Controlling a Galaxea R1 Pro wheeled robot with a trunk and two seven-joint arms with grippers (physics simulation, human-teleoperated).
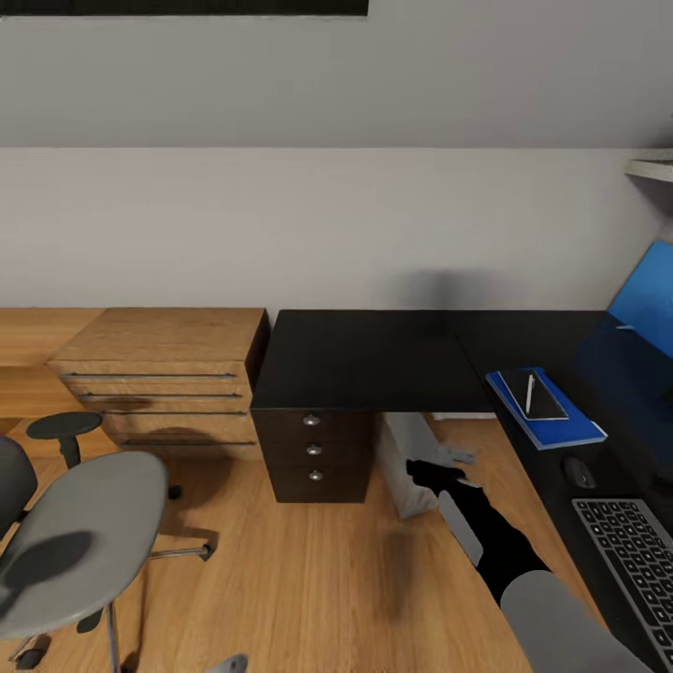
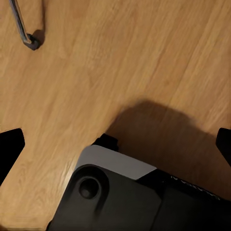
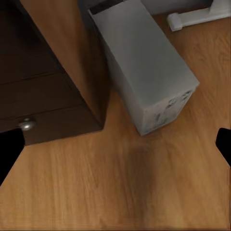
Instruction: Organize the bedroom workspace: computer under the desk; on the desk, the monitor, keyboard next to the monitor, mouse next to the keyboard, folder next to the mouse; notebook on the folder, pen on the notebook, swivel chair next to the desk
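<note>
The black desk (image 1: 365, 360) stands against the wall on its three-drawer pedestal (image 1: 314, 451). Under it stands the white computer (image 1: 404, 463), upright beside the pedestal (image 3: 43, 110); the computer (image 3: 144, 72) lies ahead of my open right gripper (image 3: 115, 149), apart from it. My right gripper (image 1: 436, 473) hangs low beside the tower. On the desk's right wing the blue folder (image 1: 561, 425) carries the notebook (image 1: 542, 397) and the white pen (image 1: 530, 393). The mouse (image 1: 579, 473) and then the keyboard (image 1: 631, 551) lie nearer me. The grey swivel chair (image 1: 84, 551) stands at the left. My left gripper (image 2: 115, 144) is open over the floor. The monitor is partly in view.
A light-wood drawer chest (image 1: 159, 383) adjoins the desk on the left. The monitor's blue screen rises at the right. A chair caster (image 2: 32, 42) and part of my own base (image 2: 120, 192) show below the left gripper. Bare wood floor (image 1: 308, 579) lies between chair and desk.
</note>
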